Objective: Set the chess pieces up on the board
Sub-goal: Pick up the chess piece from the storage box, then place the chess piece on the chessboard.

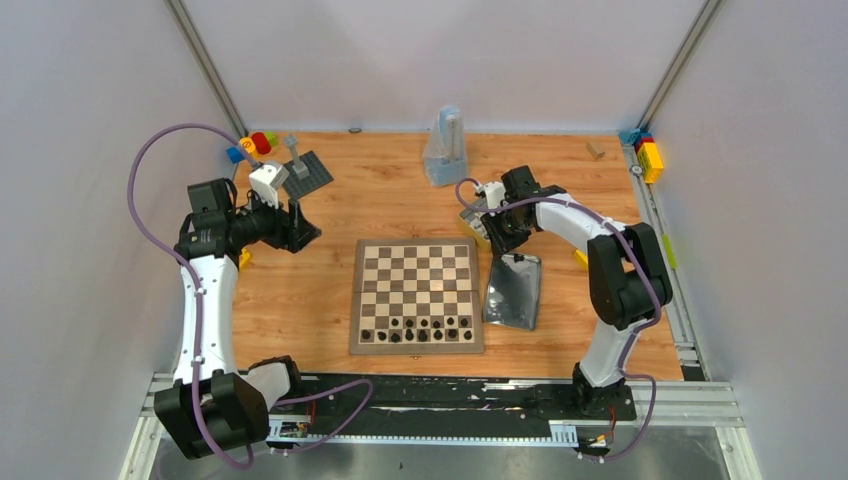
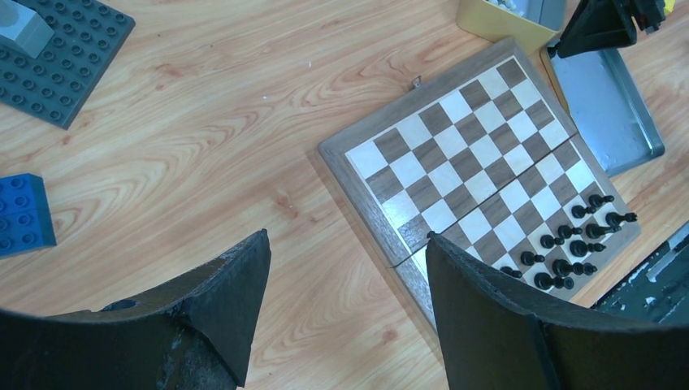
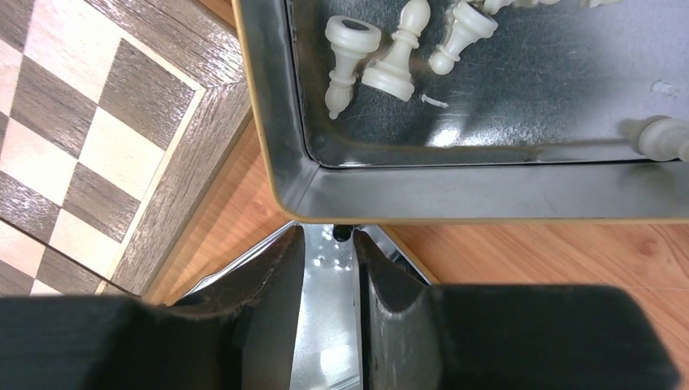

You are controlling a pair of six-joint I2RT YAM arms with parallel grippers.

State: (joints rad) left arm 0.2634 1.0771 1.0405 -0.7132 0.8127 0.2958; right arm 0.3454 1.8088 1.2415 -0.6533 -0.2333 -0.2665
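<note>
While black pieces [image 1: 418,327] stand on the board [image 1: 417,270] near rows, white pieces [image 3: 390,49] lie loose in tin [image 3: 276,122] at its far corner, likely next; right gripper [image 3: 329,276] at tin rim, jaws narrowly apart, empty; left gripper [image 2: 347,244] wide apart, empty.

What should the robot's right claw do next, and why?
Probably move the right claw over the wall of the tin, above the white pieces lying inside. It sits just outside the tin, and the far rows of the board are bare.

Wooden table [image 1: 300,300] with board [image 1: 417,268], tin [image 1: 513,292], studded plate [image 1: 314,172], seemingly blocks [image 1: 256,145].
</note>
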